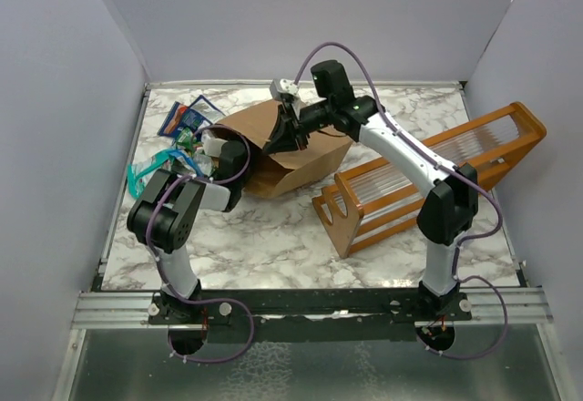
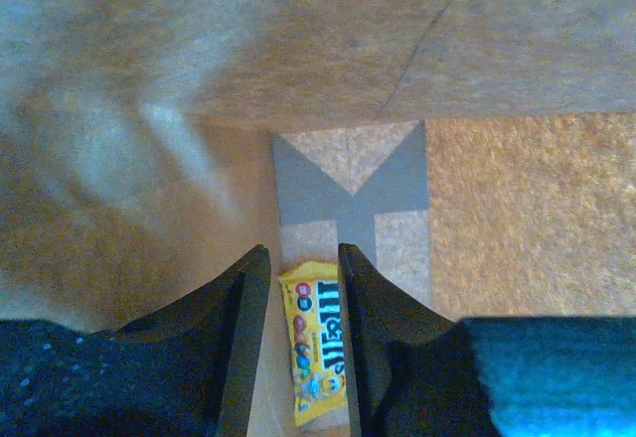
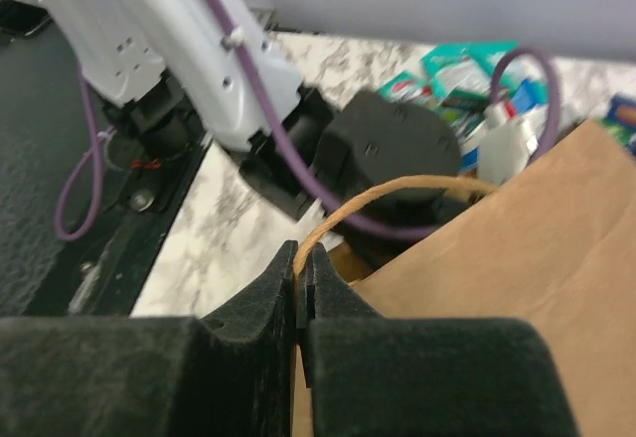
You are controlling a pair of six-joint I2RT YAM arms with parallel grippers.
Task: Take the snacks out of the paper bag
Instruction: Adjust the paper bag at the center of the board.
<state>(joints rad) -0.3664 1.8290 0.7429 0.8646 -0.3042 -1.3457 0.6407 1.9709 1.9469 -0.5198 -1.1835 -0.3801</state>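
Note:
The brown paper bag (image 1: 301, 155) lies on its side mid-table, mouth to the left. My left gripper (image 2: 303, 258) reaches inside it, open, its fingers short of a yellow snack packet (image 2: 316, 353) lying on the bag's inner wall. My right gripper (image 1: 290, 130) is shut on the bag's thin paper loop handle (image 3: 397, 194) and holds the mouth up. Blue-and-white (image 1: 182, 117), green (image 1: 189, 141) and teal (image 1: 150, 169) snack packets lie on the table left of the bag. The left fingers are hidden in the top view.
An orange wooden rack with clear slats (image 1: 428, 178) lies right of the bag, under the right arm. Purple walls enclose the marble table (image 1: 273, 237) on three sides. The left arm's wrist (image 1: 228, 159) fills the bag's mouth.

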